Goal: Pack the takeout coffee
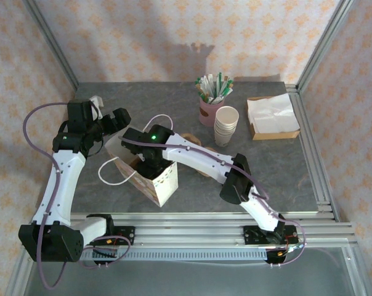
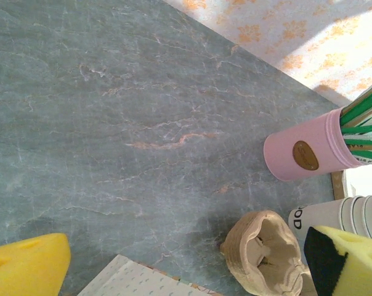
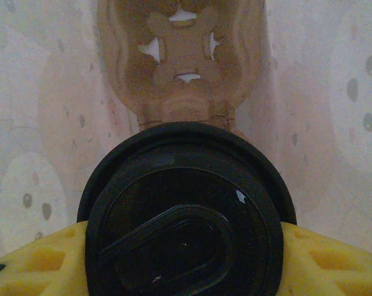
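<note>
**Right wrist view.** Nearest the lens is the round black lid of the coffee cup (image 3: pixel 183 222). The right tool (image 3: pixel 186 268) pinches it, with a yellow foam pad (image 3: pixel 32 259) pressed against each side. Just beyond the tool's tips lies a brown cardboard carrier (image 3: pixel 180 55). The pale, dotted walls of a paper bag (image 3: pixel 38 92) rise on both sides, so the cup is inside the bag.

**Overhead view.** The right arm (image 1: pixel 204 161) leans from its base toward the left and bends at the elbow. Its forearm lies level, and the wrist is turned down into the bag's open top. The left arm (image 1: pixel 60 179) rises steeply, folds at the elbow and points its wrist rightward, just beside the bag's far corner.

**Left wrist view.** The left tool (image 2: pixel 186 265) is spread wide over the grey desk (image 2: pixel 112 123), with nothing between its pads. Ahead of it stands a pink cup (image 2: pixel 278 157) of green-and-white sticks (image 2: pixel 361 123). The cup bears an oval brown label (image 2: pixel 305 155) whose writing is too small to read. Just beside one pad is a stack of white paper cups (image 2: pixel 349 213), printed with the visible letters "OD", and a second cardboard carrier (image 2: pixel 263 250).
</note>
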Tool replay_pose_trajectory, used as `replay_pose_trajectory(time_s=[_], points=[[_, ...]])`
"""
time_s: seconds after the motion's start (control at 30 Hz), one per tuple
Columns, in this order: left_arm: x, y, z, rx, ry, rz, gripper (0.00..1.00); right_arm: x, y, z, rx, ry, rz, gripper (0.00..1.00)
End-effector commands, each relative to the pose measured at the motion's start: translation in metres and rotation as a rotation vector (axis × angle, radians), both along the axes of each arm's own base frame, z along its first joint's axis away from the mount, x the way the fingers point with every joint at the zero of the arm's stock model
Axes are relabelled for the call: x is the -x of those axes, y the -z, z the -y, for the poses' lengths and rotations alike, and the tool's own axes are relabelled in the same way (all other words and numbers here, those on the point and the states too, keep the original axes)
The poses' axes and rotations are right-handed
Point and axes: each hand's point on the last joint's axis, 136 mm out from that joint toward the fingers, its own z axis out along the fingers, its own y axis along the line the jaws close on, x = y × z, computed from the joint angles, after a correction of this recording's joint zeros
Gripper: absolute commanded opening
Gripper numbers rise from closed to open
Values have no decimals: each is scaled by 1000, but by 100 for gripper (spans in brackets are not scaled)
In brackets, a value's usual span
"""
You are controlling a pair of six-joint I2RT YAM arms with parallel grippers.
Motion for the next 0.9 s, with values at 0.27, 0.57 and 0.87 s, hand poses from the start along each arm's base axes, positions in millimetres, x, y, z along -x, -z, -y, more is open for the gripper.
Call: replay_pose_trajectory(time_s=[0.27, 0.57, 0.87], points=[[6, -12, -2, -53, 28, 36, 99, 1, 0, 3, -3, 6, 27, 47], [8, -13, -5, -67, 17, 40, 99, 9, 15, 11, 53, -14, 7, 46], [8, -13, -5, -72, 17, 40, 99, 19, 32, 19, 110, -37, -22, 46]])
